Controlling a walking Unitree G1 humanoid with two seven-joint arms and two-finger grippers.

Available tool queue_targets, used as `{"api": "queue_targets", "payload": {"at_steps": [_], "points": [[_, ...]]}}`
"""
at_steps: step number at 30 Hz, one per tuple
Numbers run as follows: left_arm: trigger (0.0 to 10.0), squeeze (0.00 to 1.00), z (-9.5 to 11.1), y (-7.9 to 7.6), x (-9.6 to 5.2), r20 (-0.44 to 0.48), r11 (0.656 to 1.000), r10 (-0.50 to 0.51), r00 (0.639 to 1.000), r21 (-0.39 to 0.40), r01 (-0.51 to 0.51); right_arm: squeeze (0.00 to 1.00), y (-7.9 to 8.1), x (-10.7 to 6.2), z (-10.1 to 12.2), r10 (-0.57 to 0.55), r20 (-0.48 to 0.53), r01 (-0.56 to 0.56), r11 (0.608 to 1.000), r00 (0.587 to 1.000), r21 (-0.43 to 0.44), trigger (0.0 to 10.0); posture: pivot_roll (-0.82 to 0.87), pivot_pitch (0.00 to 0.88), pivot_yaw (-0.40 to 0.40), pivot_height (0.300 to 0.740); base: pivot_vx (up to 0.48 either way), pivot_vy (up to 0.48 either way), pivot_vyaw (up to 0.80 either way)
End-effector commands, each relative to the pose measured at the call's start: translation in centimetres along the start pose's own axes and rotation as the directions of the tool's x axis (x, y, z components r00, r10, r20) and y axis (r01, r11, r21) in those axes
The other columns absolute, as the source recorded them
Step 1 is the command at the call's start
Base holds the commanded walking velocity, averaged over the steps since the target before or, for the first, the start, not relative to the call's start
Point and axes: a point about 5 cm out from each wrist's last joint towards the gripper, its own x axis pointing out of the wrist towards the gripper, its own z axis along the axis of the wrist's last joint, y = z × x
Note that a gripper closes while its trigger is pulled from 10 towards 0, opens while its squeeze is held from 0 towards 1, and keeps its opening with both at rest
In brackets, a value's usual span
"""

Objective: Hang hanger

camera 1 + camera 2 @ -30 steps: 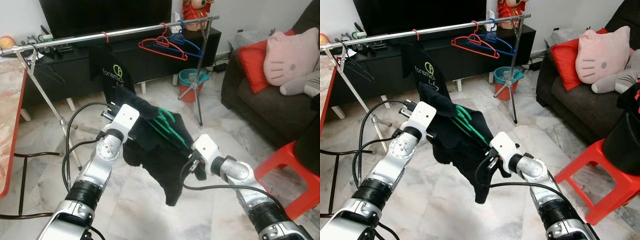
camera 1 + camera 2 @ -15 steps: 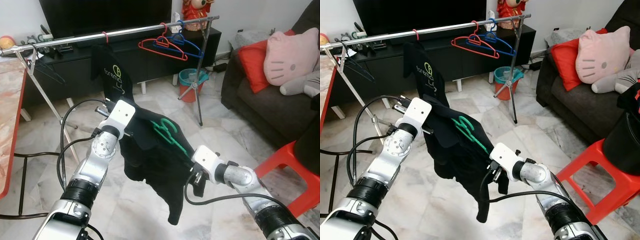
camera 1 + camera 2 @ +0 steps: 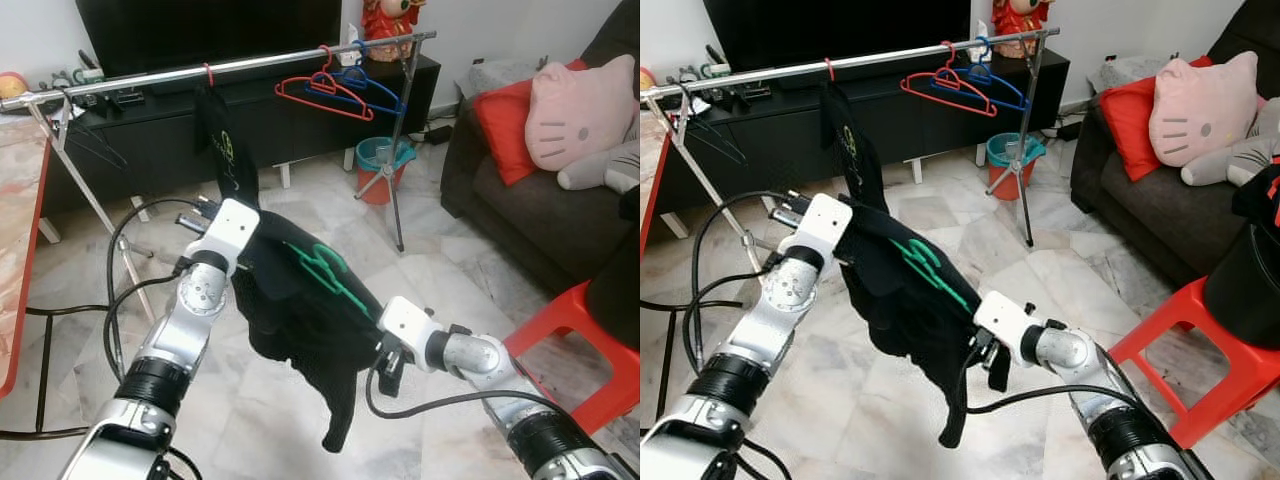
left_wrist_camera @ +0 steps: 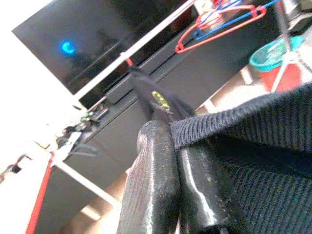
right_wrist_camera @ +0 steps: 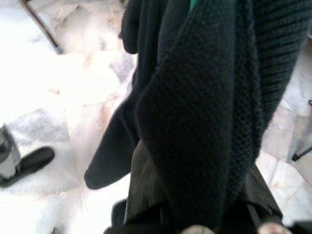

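Observation:
A black knit garment with a green hanger lying on top of it is stretched between my two grippers, low over the floor. My left gripper is shut on the garment's upper edge; in the left wrist view the fingers press together on the ribbed hem. My right gripper grips the garment's lower end, and dark cloth drapes over its fingers. A silver clothes rail stands beyond, about an arm's length away, with a black shirt, a red hanger and a blue hanger on it.
The rail's tripod leg and a teal bin stand behind on the right. A dark sofa with cushions and a red stool are to the right. On the left is a red-edged table. A black TV cabinet runs behind the rail.
My left gripper has moved left and my right gripper has dropped lower, so the garment now hangs lower. The shirt on the rail has turned edge-on.

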Motion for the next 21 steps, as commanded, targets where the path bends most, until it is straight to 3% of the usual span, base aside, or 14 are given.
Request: {"api": "queue_targets", "payload": {"at_steps": [1, 4, 9, 12, 15, 17, 19, 21], "points": [[0.0, 0.0, 0.1, 6.0, 1.0, -0.013, 0.967, 0.255, 0.967, 0.018, -0.255, 0.0, 0.7, -1.9, -4.3, 0.04, -0.193, -0.037, 0.999, 0.98, 0.018, 0.0, 0.06, 0.0, -0.01, 0.74, 0.0, 0.0, 0.0], [0.0, 0.0, -0.6, 5.8, 0.8, -0.041, 0.972, 0.231, 0.972, 0.043, -0.229, 0.0, 0.7, -2.4, -5.4, 0.012, -0.244, -0.011, 1.0, 0.97, 0.005, 0.0, 0.06, 0.0, -0.009, 0.74, 0.0, 0.0, 0.0], [0.0, 0.0, -1.6, 4.9, 0.3, -0.079, 0.982, 0.171, 0.982, 0.094, -0.164, 0.0, 0.9, -2.8, -5.5, 0.025, -0.229, -0.019, 0.999, 0.973, 0.028, 0.0, 0.06, 0.0, -0.009, 0.74, 0.0, 0.0, 0.0], [0.0, 0.0, -2.3, 4.7, 0.1, -0.1, 0.98, 0.147, 0.984, 0.152, -0.131, 0.0, 0.8, -3.2, -5.7, 0.029, -0.249, -0.03, 1.0, 0.968, -0.001, 0.0, 0.06, 0.0, -0.01, 0.74, 0.0, 0.0, 0.0], [0.0, 0.0, -3.9, 4.5, -0.3, -0.171, 0.974, 0.089, 0.981, 0.223, -0.049, 0.0, 0.1, -4.3, -6.5, 0.018, -0.323, -0.047, 0.996, 0.946, -0.081, 0.0, 0.06, 0.0, -0.01, 0.74, 0.0, 0.0, 0.0], [0.0, 0.0, -4.5, 4.5, -0.4, -0.192, 0.969, 0.077, 0.978, 0.246, -0.028, 0.0, 0.0, -4.5, -6.5, 0.03, -0.328, -0.062, 0.994, 0.944, -0.088, 0.0, 0.06, 0.0, -0.01, 0.74, 0.0, 0.0, 0.0], [0.0, 0.0, -5.1, 4.3, -0.7, -0.206, 0.946, 0.051, 0.977, 0.323, 0.019, 0.0, 0.1, -4.9, -6.5, 0.07, -0.333, -0.102, 0.991, 0.94, -0.081, 0.0, 0.06, 0.0, -0.01, 0.74, 0.0, 0.0, 0.0], [0.0, 0.0, -5.8, 3.9, -1.1, -0.238, 0.94, 0.032, 0.971, 0.336, 0.051, 0.0, 0.2, -5.4, -6.6, 0.104, -0.356, -0.148, 0.984, 0.929, -0.1, 0.0, 0.05, 0.0, -0.011, 0.74, 0.0, 0.0, 0.0]]}}
